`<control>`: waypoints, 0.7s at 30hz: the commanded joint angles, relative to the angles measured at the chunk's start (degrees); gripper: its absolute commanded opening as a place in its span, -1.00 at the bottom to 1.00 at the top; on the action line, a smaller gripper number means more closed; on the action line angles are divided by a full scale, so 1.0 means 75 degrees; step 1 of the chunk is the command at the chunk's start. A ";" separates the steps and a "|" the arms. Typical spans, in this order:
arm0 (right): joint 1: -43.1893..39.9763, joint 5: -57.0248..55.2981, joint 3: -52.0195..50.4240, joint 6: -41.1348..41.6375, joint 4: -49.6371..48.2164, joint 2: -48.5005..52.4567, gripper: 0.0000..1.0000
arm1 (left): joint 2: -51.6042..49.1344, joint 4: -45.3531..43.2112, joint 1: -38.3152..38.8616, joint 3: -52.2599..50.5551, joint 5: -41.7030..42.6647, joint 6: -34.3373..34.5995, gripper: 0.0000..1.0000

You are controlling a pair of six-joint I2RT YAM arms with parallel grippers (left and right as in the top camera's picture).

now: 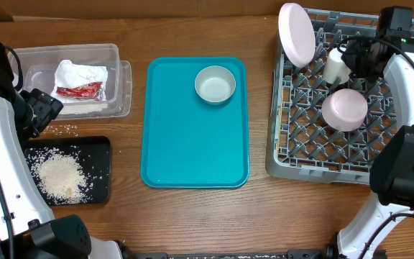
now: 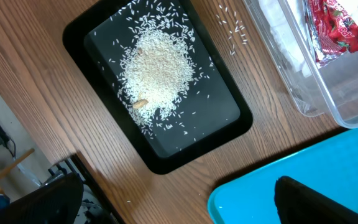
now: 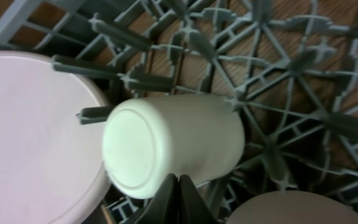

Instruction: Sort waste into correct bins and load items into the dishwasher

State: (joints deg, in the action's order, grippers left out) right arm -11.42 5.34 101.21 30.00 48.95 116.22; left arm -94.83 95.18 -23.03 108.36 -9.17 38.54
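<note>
Wood-grain table (image 1: 192,216), brown and matte. Past its edge in the left wrist view there is dark gear and cables, too blurred to name.

- Teal tray (image 1: 192,137) at centre; grey-green bowl (image 1: 215,84) upright near its far right corner.
- Clear tub (image 1: 121,79) far left, holding crumpled napkins (image 1: 81,74) with the red wrapper (image 1: 79,91) on top.
- Black tray (image 1: 99,155) nearer than the tub, with a rice pile (image 1: 60,175) inside. Stray grains (image 1: 67,129) lie on the wood between the tub and the black tray.
- Dish rack (image 1: 315,155) on the right: plate (image 1: 297,34) on edge at the far left corner, white cup (image 1: 336,65) tipped on its side among the pegs just beside it, white bowl (image 1: 344,108) upturned nearer.

Right gripper (image 3: 178,183) is over the rack beside the cup, tips pressed together. Left gripper (image 1: 43,110) is by the tub, its fingers spread wide.
</note>
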 commanded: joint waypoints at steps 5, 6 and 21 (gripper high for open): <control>0.0006 0.1647 0.0015 -0.0009 -0.0991 -0.0545 -0.92 | -0.0047 0.0017 -0.0026 -0.0003 -0.0026 -0.0146 1.00; 0.0006 0.1626 0.0015 -0.0009 -0.1134 -0.0545 -0.92 | -0.0047 0.0015 -0.0026 -0.0003 -0.0026 -0.0143 1.00; -0.0012 -0.0306 0.0015 -0.0006 -0.0195 0.0079 -0.92 | -0.0047 0.0012 -0.0026 -0.0003 -0.0026 -0.0146 1.00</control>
State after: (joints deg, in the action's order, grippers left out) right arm -11.42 7.49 101.19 30.00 47.48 116.09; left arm -94.83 95.18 -23.03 108.36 -9.17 38.54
